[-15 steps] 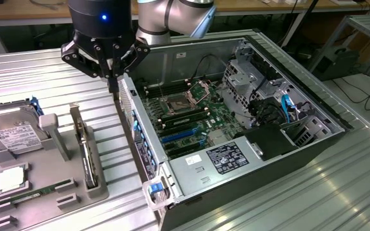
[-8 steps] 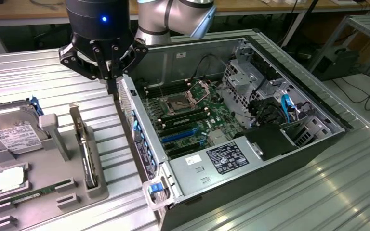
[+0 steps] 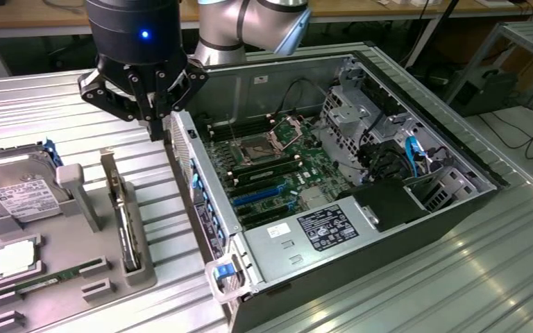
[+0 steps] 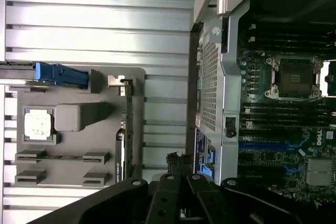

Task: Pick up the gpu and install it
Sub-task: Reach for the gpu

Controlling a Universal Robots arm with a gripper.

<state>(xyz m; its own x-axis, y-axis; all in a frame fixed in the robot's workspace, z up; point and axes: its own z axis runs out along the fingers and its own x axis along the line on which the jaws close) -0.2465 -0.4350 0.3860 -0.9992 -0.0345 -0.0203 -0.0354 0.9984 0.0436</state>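
Observation:
The gpu [image 3: 121, 208] is a thin dark card standing on edge in a slot of the grey holder [image 3: 146, 274], at the exterior view's left. In the wrist view the gpu [image 4: 127, 129] appears edge-on, with its silver bracket [image 4: 116, 81] at one end. My gripper [image 3: 158, 130] hangs above the ribbed table between the holder and the open computer case [image 3: 433, 104]. It is up and beyond the card and apart from it. The black fingers [image 4: 178, 163] are shut together and hold nothing. The motherboard [image 3: 276, 166] lies exposed, with blue card slots [image 3: 257, 198].
The holder also carries a hard drive [image 3: 21, 194] with a white label, a square processor [image 3: 14, 258] and a green memory stick [image 3: 49, 281]. The case's rear wall [image 3: 192, 180] stands close beside the gripper. A labelled power supply [image 3: 327, 229] fills the case's near end.

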